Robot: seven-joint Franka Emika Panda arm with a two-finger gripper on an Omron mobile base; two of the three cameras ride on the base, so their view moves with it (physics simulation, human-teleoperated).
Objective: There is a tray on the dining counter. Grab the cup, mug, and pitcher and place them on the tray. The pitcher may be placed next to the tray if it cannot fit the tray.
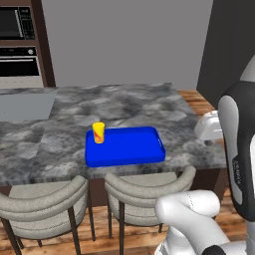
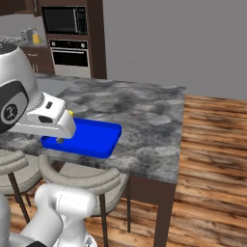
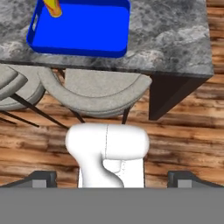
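The tray (image 1: 130,147) is a flat, saturated bright blue all over. The cup (image 1: 98,132) is yellow with a red-orange splash on its side. The dining counter (image 1: 124,107) is grey stone, marbled in darker and paler cloudy patches, over a dark brown wood base. The stools (image 1: 147,185) have pale grey-beige curved backs on thin dark legs. The floor (image 2: 212,144) is warm orange-brown wood planks. The wall (image 1: 124,40) is plain grey. The oven (image 2: 71,58) is black with silver trim, set in dark brown cabinetry.
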